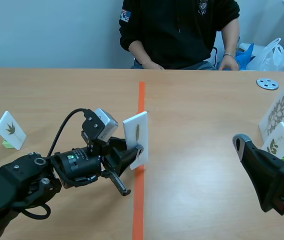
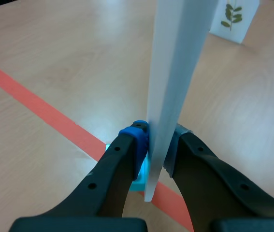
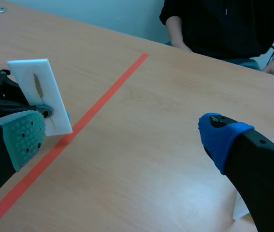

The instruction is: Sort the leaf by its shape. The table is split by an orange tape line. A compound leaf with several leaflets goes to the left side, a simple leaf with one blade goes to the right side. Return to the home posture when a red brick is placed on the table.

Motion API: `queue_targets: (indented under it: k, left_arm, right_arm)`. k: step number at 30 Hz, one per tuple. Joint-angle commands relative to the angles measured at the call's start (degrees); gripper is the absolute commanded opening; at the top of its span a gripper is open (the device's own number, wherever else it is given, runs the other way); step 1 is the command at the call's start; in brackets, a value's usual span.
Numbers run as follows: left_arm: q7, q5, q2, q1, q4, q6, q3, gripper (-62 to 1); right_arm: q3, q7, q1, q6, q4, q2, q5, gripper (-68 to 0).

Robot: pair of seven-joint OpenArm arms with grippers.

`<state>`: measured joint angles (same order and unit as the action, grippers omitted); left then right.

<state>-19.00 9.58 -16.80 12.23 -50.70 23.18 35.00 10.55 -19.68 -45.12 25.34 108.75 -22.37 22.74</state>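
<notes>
Across your table point(image 1: 197, 125), the person's sleeve patch point(image 1: 125, 16) is too small to read. Your left gripper point(image 2: 158, 140) is clamped on the white card point(image 1: 130, 137) bearing one slender leaf point(image 3: 38, 86), right over the orange tape line point(image 1: 141, 97). Your right gripper point(image 3: 121, 137) hangs with its fingers spread wide, on the right side of that line.

Left wrist view: the white upright leaf card point(image 2: 175, 72) stands edge-on, face hidden, top cut off. The left pincer point(image 2: 157, 140) covers most of its turquoise base block point(image 2: 140, 182).
</notes>
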Motion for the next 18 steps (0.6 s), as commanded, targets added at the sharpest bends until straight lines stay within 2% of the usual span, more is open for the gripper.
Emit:
queue_targets:
  k: [1,10,18]
  left_arm:
    - [-0.13,0.94,-1.14,-1.18,-2.64,0.15,-1.95,-56.7]
    - [3.02,4.9,-6.14,-8.5,-11.3,0.11,-12.44,-56.7]
    - [6.82,9.46,-7.52,-11.85,-12.85,-0.07,-25.31,-56.7]
  right_arm:
    - [0.44,-1.25,0.07,0.02,0.76,-0.13,0.87,0.4]
    - [0.44,-1.25,0.07,0.02,0.76,-0.15,0.87,0.4]
    - [0.44,-1.25,0.07,0.02,0.76,-0.15,0.87,0.4]
